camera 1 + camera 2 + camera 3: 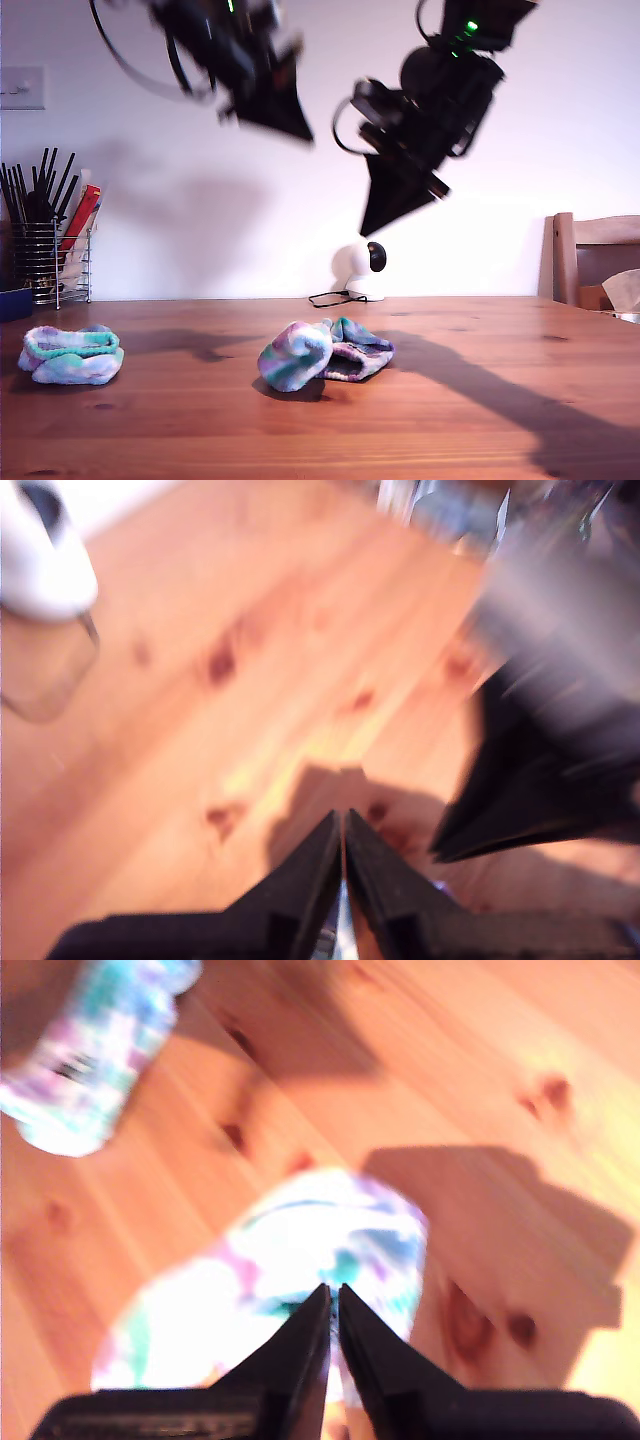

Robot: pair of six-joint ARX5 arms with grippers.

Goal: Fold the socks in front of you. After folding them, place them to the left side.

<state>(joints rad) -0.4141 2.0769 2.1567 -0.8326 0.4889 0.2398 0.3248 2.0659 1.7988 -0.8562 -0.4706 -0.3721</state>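
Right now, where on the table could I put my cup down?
The bare wood between the two sock bundles is free, and so is the wide stretch from the middle bundle toward the chair. It is crowded by the utensil rack at the exterior view's left.

Both my arms hang high above the table, with nothing in the jaws. My first gripper [344,825] has its jaws pressed together. My second gripper [333,1298] is closed too, pointing downward.
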